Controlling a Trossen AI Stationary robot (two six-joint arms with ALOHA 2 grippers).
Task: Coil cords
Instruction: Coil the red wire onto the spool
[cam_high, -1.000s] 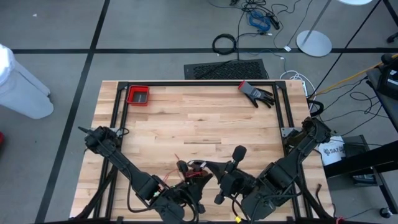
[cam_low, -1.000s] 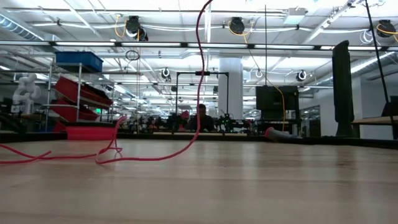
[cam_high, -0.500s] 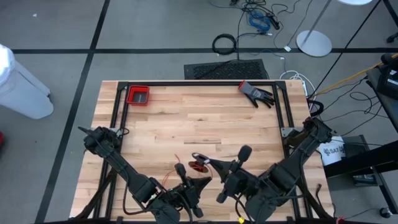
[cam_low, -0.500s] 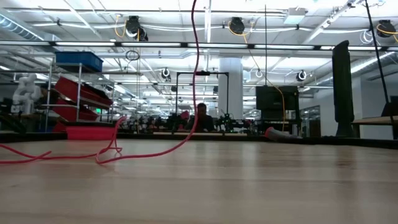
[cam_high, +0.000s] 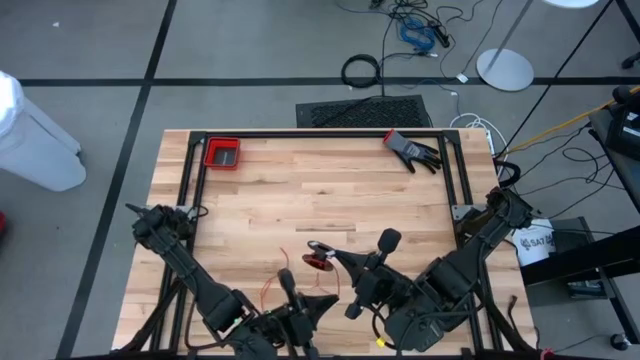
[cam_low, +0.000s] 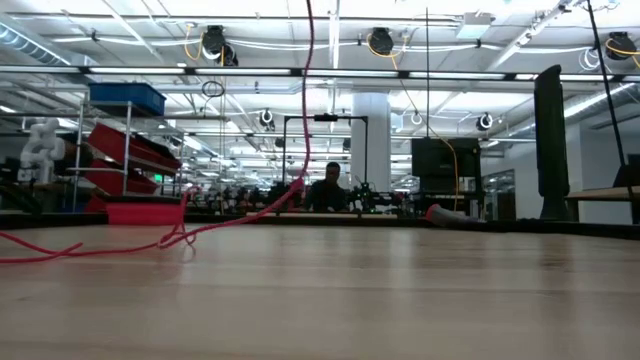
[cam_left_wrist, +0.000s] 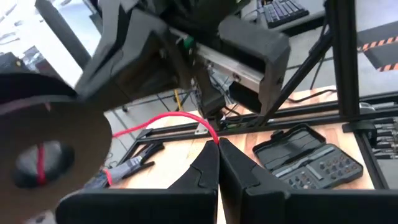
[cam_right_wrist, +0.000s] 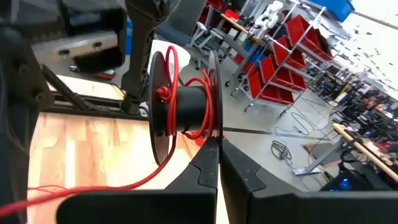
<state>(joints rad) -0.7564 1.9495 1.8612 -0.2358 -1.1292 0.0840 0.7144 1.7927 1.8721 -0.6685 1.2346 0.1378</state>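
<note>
The thin red cord (cam_low: 235, 218) is partly wound on a small black spool (cam_right_wrist: 186, 102) with two round flanges. My right gripper (cam_right_wrist: 215, 142) holds this spool up over the table's near middle (cam_high: 318, 262). In the left wrist view one flange (cam_left_wrist: 43, 146) looms close and blurred. My left gripper (cam_left_wrist: 217, 142), just near of the spool (cam_high: 320, 298), is shut on the cord. The cord drops from above in the low view. It slants to the table, where its loose end (cam_low: 60, 250) lies in curves. My left gripper pinches the red cord (cam_left_wrist: 210, 132) between its two fingertips, coming at it almost level. From the tips the cord arcs away in the air toward the spool side. My right gripper pinches the rim of one spool flange (cam_right_wrist: 214, 127) at its fingertips, almost level. The spool is clear of the table with its axle tilted.
A red bin (cam_high: 222, 152) sits at the far left corner and a black glove (cam_high: 412, 150) at the far right. Black frame rails (cam_high: 320, 133) run along the table's edges. A dark tool case (cam_left_wrist: 308, 155) lies beyond the right arm.
My left gripper has drawn back from the spool toward the near edge and risen a little, still shut on the cord. The cord's sagging stretch has lifted off the table and now slants straighter; its loose end stays on the wood.
</note>
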